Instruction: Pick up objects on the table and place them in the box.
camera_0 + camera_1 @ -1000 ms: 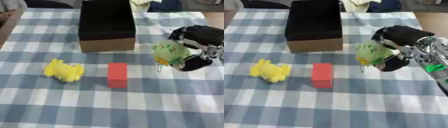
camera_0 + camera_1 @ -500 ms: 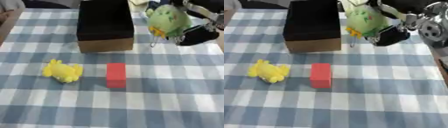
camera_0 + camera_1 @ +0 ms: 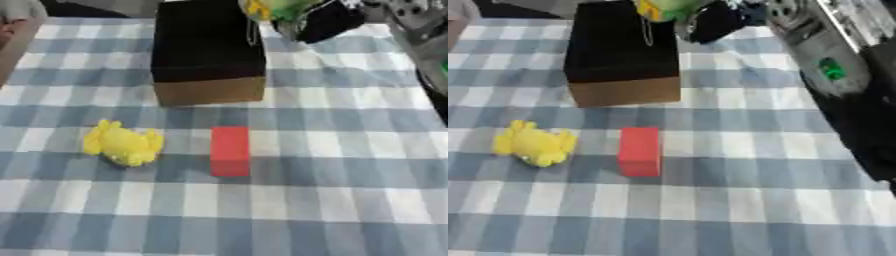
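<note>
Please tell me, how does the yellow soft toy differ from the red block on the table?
The yellow toy has a lumpy, irregular shape with rounded bumps, while the red block is a straight-edged rectangle. The toy lies further to the left; the block lies nearer the middle, in front of the box. Both rest on the checked cloth, apart from each other and untouched by any hand.

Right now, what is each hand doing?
Right hand: shut on the green plush toy, above the box.
Left hand: not in view.
</note>
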Tool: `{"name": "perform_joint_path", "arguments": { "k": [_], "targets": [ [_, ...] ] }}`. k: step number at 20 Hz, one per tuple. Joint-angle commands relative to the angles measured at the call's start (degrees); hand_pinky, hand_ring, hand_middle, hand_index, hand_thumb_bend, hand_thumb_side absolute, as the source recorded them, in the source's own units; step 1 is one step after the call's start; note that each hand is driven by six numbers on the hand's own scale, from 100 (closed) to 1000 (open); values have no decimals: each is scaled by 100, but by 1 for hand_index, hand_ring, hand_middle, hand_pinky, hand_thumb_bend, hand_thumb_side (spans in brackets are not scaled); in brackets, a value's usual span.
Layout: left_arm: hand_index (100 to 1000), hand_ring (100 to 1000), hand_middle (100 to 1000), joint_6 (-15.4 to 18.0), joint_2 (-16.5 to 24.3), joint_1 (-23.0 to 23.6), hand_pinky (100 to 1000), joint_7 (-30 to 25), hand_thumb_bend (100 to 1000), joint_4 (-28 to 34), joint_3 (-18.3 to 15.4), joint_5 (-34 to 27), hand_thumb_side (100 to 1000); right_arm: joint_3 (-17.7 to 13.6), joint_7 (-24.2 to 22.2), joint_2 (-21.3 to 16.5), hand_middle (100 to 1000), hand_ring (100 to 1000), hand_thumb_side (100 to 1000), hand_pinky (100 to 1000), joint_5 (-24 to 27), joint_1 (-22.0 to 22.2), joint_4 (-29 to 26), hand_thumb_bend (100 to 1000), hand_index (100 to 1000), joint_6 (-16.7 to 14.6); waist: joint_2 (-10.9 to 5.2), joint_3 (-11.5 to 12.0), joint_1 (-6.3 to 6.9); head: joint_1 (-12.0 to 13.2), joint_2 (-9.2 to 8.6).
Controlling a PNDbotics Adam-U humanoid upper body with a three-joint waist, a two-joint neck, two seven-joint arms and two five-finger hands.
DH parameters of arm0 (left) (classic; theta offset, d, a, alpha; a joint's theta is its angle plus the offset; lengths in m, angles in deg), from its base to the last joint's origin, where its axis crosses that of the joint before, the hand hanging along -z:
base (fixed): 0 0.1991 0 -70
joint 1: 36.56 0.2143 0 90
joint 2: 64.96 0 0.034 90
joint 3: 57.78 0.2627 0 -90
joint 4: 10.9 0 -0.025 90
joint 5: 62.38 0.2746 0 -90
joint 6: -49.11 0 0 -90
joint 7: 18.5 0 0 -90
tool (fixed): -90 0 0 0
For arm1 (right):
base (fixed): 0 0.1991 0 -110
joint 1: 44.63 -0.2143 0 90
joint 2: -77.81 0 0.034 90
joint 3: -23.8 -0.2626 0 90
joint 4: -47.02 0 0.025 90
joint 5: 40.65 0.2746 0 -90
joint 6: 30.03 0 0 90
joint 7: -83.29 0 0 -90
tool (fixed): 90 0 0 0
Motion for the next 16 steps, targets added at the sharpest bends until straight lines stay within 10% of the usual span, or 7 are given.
{"name": "perform_joint_path", "arguments": {
  "k": [1,16],
  "targets": [
    [833,746,675,22,195,-135,580,-91,100,88,22,28,991,-163,309,351,749,861,405,871,-285,-275,547,100,757,-21,-103,44,9,-70,-84],
    [832,745,675,194,103,-412,581,-265,100,88,168,-58,991,-872,1707,1612,758,872,425,879,-1626,-644,3108,100,765,28,-15,363,-47,-403,-189]
  ]
}}
